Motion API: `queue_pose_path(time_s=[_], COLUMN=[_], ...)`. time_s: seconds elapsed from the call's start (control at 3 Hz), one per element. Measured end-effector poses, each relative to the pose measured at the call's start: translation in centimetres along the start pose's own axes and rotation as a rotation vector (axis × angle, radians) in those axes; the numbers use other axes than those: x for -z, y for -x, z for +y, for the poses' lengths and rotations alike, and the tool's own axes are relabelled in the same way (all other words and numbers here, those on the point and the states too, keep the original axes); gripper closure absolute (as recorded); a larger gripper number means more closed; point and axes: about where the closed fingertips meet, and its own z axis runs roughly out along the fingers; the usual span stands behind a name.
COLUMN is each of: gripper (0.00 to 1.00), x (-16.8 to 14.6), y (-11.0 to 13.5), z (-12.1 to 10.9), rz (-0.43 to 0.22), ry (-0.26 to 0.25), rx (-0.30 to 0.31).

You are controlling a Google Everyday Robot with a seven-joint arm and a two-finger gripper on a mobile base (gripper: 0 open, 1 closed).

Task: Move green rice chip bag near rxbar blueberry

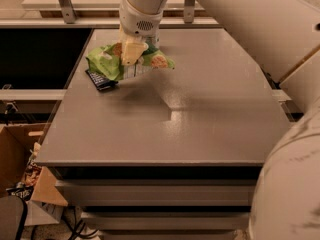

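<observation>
At the far left of the grey table lies the rxbar blueberry, with the green rice chip bag right beside it and overlapping its top corner. The gripper is opening at the bag's middle. The bag should be set down gently and let go without nudging the bar. The arm reaches in from the upper right, wrist pointing down.

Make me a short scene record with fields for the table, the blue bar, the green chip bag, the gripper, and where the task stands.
table: grey flat top
rxbar blueberry: lying flat near the table's far-left edge
green rice chip bag: crumpled, just behind the bar, its edge overlapping the bar in this view
bag-to-bar contact: cannot tell
gripper: over the far-left part of the table, opening at the bag
task status: bag close beside the bar, not yet released
</observation>
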Motion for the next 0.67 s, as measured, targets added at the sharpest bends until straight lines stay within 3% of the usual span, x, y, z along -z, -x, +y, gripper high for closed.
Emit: queue_pose_path(time_s=[0.67], gripper=[0.37], x=[-0.83], y=[-1.29], z=[-1.67], rz=[0.015], ry=[-0.015], rx=[-0.037])
